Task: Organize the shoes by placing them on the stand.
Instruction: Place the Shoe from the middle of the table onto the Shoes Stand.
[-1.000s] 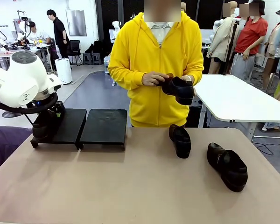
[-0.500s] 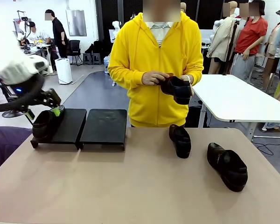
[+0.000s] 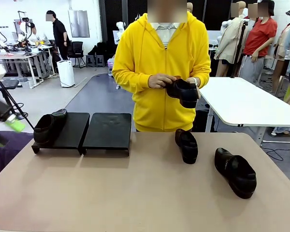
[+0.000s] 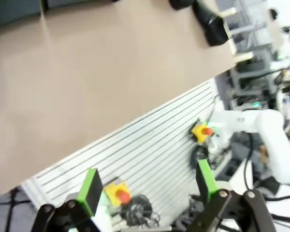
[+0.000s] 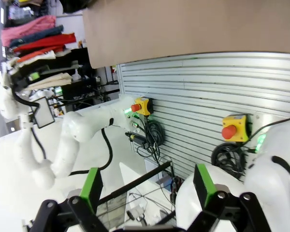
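Shoe sorting, one of four places filled. The stand (image 3: 82,130) sat at the far left corner of the bench (image 3: 135,193), and one shoe (image 3: 48,126) lay on the outer end of its left section; the right section was bare. A second shoe (image 3: 186,145) lay near the far edge, right of the middle, a third (image 3: 235,172) lay closer to the right edge, and the person across the bench held the fourth (image 3: 183,93) in both hands (image 3: 159,81) at chest height. My left fingers (image 4: 89,191) stood spread wide with nothing between them, hanging off the bench's near edge on its left side. My right fingers (image 5: 92,186) were equally wide and empty, also out past the near edge. I judged the step in hand to be the fetching of the next shoe, with three not yet placed. That move would call for a reach to one of the loose shoes, or to the one the person held, then a grip across its body and a carry to the free spot just beside the shoe on the stand. I could read no brand, label or writing on shoes or stand.
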### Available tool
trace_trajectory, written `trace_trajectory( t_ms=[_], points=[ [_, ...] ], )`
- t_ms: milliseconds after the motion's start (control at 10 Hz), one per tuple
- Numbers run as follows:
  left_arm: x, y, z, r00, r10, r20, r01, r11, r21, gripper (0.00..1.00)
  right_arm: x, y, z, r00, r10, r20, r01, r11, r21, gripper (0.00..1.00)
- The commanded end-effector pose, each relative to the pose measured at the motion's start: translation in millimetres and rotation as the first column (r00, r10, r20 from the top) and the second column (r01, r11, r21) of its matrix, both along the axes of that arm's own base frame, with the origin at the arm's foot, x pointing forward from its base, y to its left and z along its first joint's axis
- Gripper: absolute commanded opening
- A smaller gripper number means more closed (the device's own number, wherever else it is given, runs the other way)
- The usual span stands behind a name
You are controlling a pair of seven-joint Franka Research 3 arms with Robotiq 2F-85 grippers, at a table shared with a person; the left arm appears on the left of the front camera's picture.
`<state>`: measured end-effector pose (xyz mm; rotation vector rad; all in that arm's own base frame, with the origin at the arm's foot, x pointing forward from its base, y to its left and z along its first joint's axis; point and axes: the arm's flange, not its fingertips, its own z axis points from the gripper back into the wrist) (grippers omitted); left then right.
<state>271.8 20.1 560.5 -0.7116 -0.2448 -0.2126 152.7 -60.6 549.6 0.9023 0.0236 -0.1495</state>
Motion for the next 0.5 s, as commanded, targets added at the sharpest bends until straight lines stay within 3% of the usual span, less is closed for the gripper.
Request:
trace_trajectory(
  t_ms=[0, 100, 200, 400],
  points=[
    [-20, 46, -43, 0.996, 0.087, -0.018, -0.089, 0.984, -0.152, 1.0, -1, -2, 2, 1.0, 0.015, 0.02, -0.015, 1.0, 0.005, 1.0],
    [-14, 71, -62, 0.979, 0.166, -0.119, -0.184, 0.971, -0.153, 1.0, -1, -2, 2, 1.0, 0.015, 0.02, -0.015, 1.0, 0.005, 1.0],
    [-15, 25, -26, 0.998, 0.053, -0.016, -0.054, 0.996, -0.073, 1.0, -1, -2, 2, 1.0, 0.015, 0.02, -0.015, 1.0, 0.005, 1.0],
    [-15, 25, -26, 0.998, 0.053, -0.016, -0.054, 0.996, -0.073, 1.0, -1, -2, 2, 1.0, 0.015, 0.02, -0.015, 1.0, 0.005, 1.0]
  ],
)
